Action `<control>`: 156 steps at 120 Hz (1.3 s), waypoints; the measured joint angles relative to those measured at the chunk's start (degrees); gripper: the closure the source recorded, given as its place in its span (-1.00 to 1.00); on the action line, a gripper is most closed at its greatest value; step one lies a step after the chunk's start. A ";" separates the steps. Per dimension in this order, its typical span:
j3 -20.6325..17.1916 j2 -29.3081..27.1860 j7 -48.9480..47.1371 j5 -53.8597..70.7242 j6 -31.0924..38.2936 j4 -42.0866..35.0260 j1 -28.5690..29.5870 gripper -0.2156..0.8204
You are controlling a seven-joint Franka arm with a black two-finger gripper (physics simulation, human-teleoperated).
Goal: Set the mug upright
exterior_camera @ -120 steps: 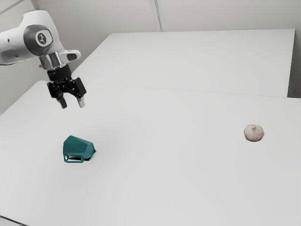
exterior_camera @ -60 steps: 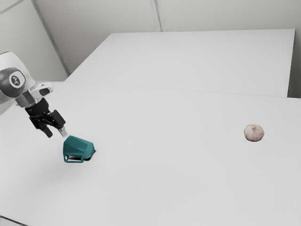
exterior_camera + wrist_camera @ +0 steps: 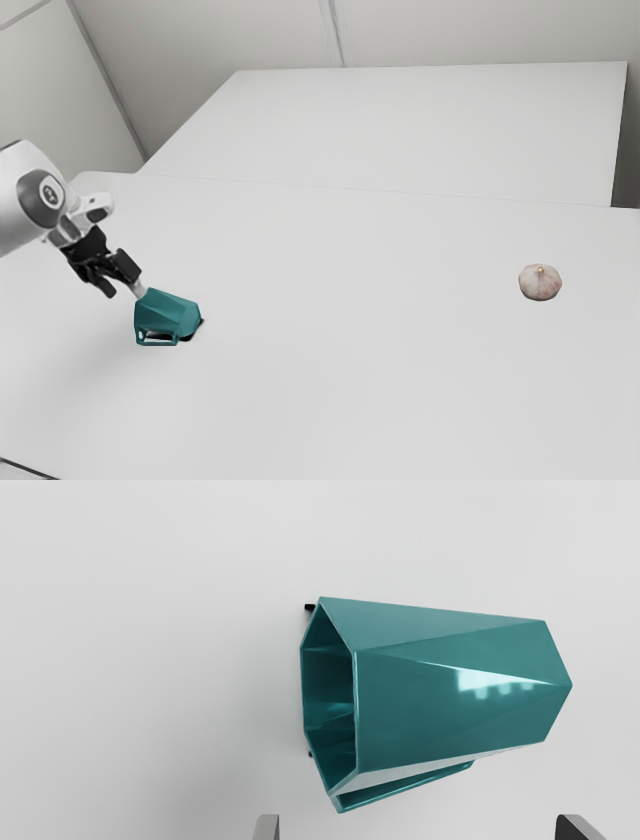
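Just off the mug's open end, at the exterior view's left, is my gripper [image 3: 125, 290], tilted and low over the table. The teal faceted mug [image 3: 168, 313] lies on its side, its base toward the exterior view's right and its handle low on the near side. In the wrist view the gripper [image 3: 417, 827] has its fingers wide apart with nothing held between them. There the mug [image 3: 450, 690] shows its hollow mouth and part of the handle, which is near the fingertips. Whether a fingertip touches the rim I cannot tell.
A garlic bulb [image 3: 540, 283] rests on the white table [image 3: 380, 330], far from the mug toward the exterior view's right. Behind stands another white surface [image 3: 430, 125]. A dark cable-like line [image 3: 28, 468] crosses the exterior view's lower left corner.
My hand has come down and toward the exterior view's left, tilting on the way, then moved slightly lower and closer to the mug's mouth. The mug and garlic have stayed put.
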 joint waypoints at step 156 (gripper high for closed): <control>0.15 12.39 22.46 -31.66 -9.40 2.29 6.84 -0.58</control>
